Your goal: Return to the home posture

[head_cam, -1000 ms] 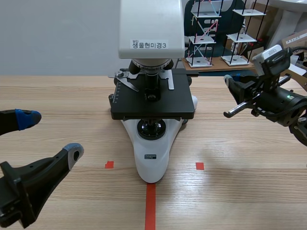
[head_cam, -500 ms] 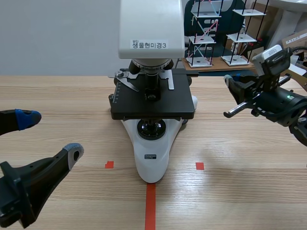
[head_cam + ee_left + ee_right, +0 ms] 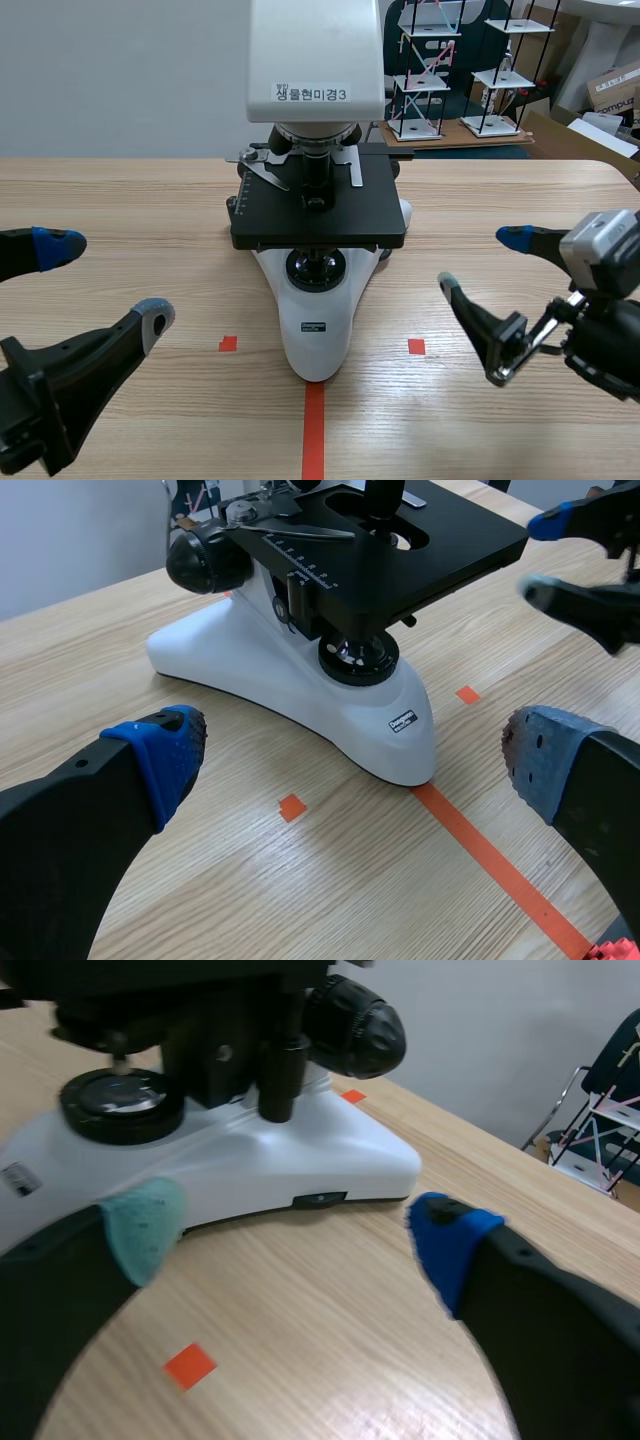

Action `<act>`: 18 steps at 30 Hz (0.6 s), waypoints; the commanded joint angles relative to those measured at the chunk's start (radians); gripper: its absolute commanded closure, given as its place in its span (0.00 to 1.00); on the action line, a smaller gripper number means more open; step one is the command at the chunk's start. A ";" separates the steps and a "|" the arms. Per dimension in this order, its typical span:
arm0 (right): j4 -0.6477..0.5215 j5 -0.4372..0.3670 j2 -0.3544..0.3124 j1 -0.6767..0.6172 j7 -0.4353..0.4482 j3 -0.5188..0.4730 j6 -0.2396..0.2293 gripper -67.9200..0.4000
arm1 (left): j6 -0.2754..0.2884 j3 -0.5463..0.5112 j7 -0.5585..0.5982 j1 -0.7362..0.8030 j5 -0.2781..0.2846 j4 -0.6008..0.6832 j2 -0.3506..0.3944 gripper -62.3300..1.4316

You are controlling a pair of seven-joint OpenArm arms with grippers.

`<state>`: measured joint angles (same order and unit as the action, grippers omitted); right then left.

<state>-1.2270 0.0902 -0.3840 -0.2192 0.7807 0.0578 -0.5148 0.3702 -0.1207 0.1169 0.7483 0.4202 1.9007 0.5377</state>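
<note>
A white microscope (image 3: 320,335) stands at the middle of the wooden table (image 3: 130,195), flanked by two black robot arms. The left gripper (image 3: 105,280) and the right gripper (image 3: 481,260) hang low beside it, fingers spread wide, holding nothing.

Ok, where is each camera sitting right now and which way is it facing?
Scene view: between the arms, facing across the table at the microscope; left gripper and right gripper low at the sides.
Left wrist view: on the left arm, looking down at the microscope's base; own open fingers, right gripper beyond.
Right wrist view: on the right arm, facing the base and focus knob; own open fingers.
Shared: all three show the microscope's base.
</note>
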 commanded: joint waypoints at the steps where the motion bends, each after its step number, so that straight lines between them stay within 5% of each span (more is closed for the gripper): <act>1: -0.070 -0.018 -0.019 -0.034 -0.019 -0.042 -0.009 0.12 | 0.002 -0.001 0.014 0.002 0.006 0.017 -0.003 0.00; 4: -0.194 -0.060 -0.021 -0.143 -0.097 -0.101 -0.037 0.12 | 0.002 -0.001 0.014 0.002 0.006 0.017 -0.003 0.00; 10: -0.450 -0.215 -0.024 -0.354 -0.235 -0.249 -0.222 0.09 | 0.002 -0.001 0.014 0.002 0.006 0.017 -0.003 0.00; 18: -0.608 -0.301 -0.023 -0.521 -0.236 -0.393 -0.231 0.07 | 0.002 -0.001 0.014 0.002 0.006 0.017 -0.003 0.00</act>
<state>-1.8526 -0.1932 -0.3939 -0.7609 0.5190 -0.3336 -0.7403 0.3702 -0.1207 0.1165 0.7483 0.4198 1.9007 0.5377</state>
